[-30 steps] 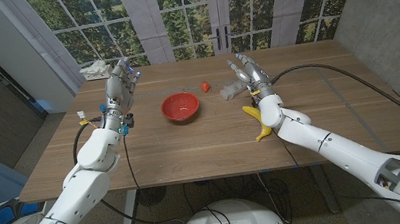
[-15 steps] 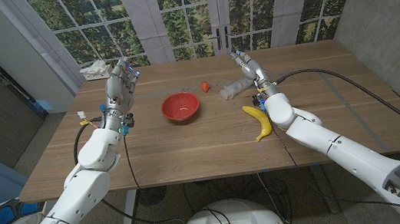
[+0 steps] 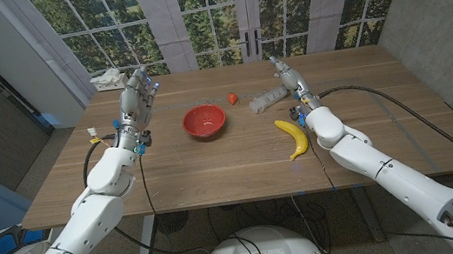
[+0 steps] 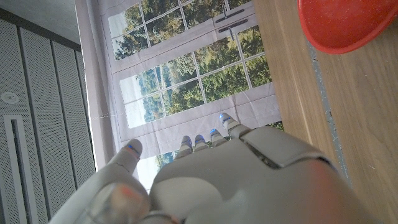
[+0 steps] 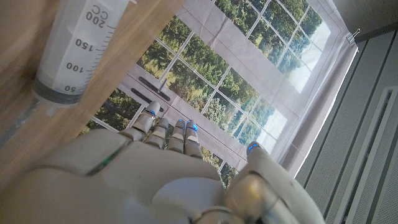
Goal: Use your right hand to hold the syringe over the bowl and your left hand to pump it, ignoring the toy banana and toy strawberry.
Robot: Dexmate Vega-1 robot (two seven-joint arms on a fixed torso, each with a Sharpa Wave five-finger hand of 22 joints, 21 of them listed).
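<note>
The right hand (image 3: 288, 78) is held in the air above the wooden table (image 3: 214, 168), fingers straight and a little apart, grasping nothing. The syringe (image 3: 268, 99) lies on its side on the wood below those fingers, on their inner side toward the table's middle; the fingertips do not touch its barrel. In the right wrist view the clear barrel (image 5: 84, 46) with its printed volume marks lies on the tabletop next to the back of the right hand (image 5: 149, 180), whose fingers (image 5: 177, 137) point past it toward the windows. The red bowl (image 3: 205, 121) sits well apart from the right fingers, near the middle of the table, with the small toy strawberry (image 3: 232, 98) between the bowl and the syringe. The toy banana (image 3: 297, 136) lies near the right wrist, behind the fingers. The left hand (image 3: 137, 99) is held upright over the table's left side, fingers extended and spread, released and empty, the bowl off to its inner side. In the left wrist view the bowl's rim (image 4: 348, 28) shows beyond the back of that hand (image 4: 230, 180).
</note>
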